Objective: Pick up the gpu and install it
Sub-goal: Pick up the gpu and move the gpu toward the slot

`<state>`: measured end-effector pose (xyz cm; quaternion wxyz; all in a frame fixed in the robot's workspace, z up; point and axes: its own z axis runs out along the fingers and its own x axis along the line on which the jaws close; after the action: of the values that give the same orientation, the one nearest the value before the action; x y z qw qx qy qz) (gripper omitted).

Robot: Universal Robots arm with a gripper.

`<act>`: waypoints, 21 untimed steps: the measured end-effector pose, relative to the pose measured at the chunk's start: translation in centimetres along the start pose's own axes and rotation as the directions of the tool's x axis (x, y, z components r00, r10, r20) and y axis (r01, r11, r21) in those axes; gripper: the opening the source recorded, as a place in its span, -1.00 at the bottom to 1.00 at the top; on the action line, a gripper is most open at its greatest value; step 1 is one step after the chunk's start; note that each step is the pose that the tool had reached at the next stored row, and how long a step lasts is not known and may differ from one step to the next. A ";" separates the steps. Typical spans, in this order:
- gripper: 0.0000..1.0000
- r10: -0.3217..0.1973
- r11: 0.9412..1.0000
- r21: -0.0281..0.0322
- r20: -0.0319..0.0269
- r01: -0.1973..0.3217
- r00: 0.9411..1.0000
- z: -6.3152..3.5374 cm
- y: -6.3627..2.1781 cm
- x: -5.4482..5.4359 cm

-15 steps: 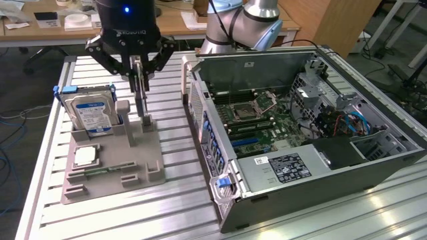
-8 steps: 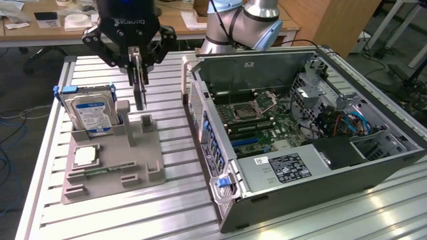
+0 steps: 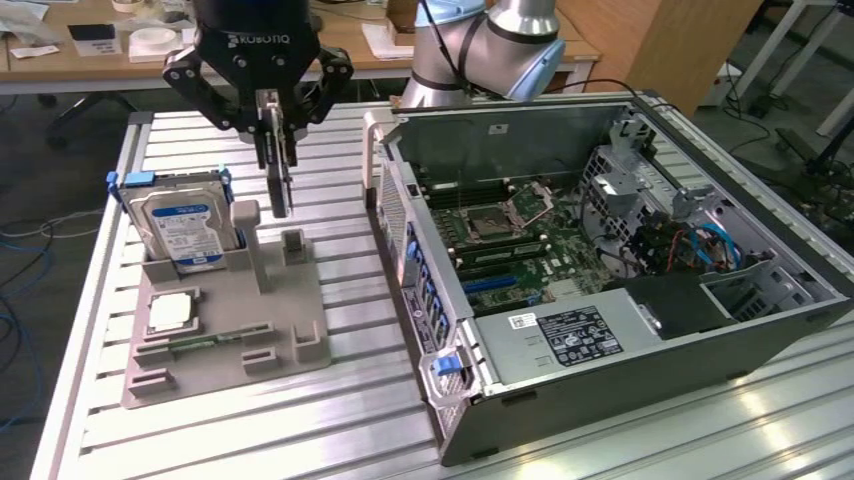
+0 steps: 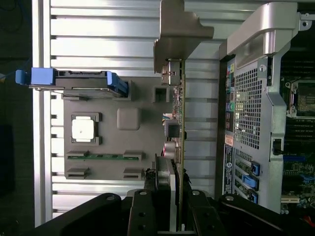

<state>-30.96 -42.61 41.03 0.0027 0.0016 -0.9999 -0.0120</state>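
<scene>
Above the grey parts fixture [image 3: 227,320], toward the worktop's [image 3: 667,440] far edge — hand [image 3: 275,125] clamped on the gpu [image 3: 280,190], card hanging upright, lifted off the fixture — open PC case [image 3: 601,330] alongside.

The jaws pinch the gpu [image 4: 173,130], seen from its thin edge, silver bracket [image 4: 179,34] at the far end. Under it a grey holder [image 4: 110,142] on the desk [image 4: 98,29] carries a blue-edged drive [image 4: 74,81] and a square silver chip [image 4: 82,129]. The computer case [image 4: 256,98] stands beside.
</scene>
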 end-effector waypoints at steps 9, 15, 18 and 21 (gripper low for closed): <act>-0.44 0.000 1.000 0.000 0.000 0.000 1.000 -0.01 0.00 -1.1; -0.44 0.000 1.000 0.000 0.000 0.000 1.000 -0.01 -0.01 -2.0; -0.44 0.000 1.000 0.005 0.000 0.000 1.000 -0.02 0.03 -2.2; -0.44 0.000 1.000 0.020 0.000 0.000 1.000 -0.03 0.10 -2.4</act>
<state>-28.57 -42.50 41.05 0.0027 0.0017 -1.0000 -0.0021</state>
